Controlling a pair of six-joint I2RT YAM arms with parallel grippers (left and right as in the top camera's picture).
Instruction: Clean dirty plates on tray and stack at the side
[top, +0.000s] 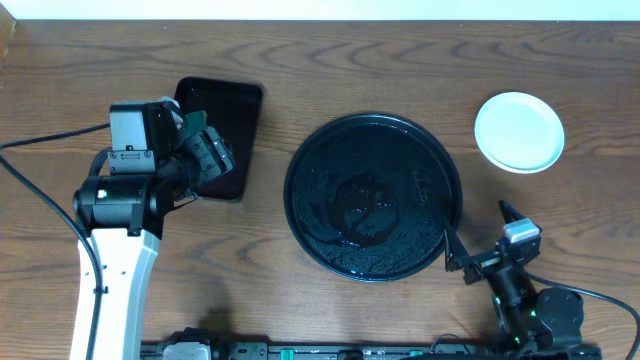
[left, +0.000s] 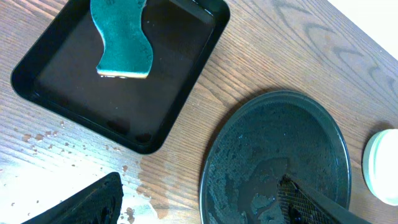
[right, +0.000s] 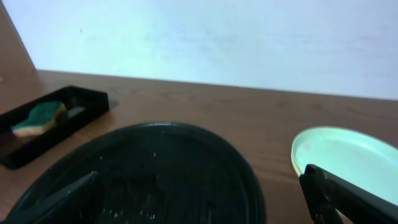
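Note:
The round black tray (top: 372, 195) lies mid-table, wet and glossy, with no plate on it. Pale mint-white plates (top: 519, 131) sit stacked on the wood to its right, free of red smears; in the right wrist view the top plate (right: 348, 155) shows a yellowish rim beneath it. My left gripper (top: 218, 158) hangs open over the rectangular tray, left of the round tray (left: 280, 143), holding nothing (left: 199, 208). My right gripper (top: 478, 232) stands open and empty at the round tray's lower right edge (right: 205, 205), short of the plates.
A smaller rectangular black tray (top: 222, 135) at the left holds a green sponge (left: 121, 43), also seen in the right wrist view (right: 38, 117). Water drops and a wet patch (left: 143, 180) mark the wood between the two trays.

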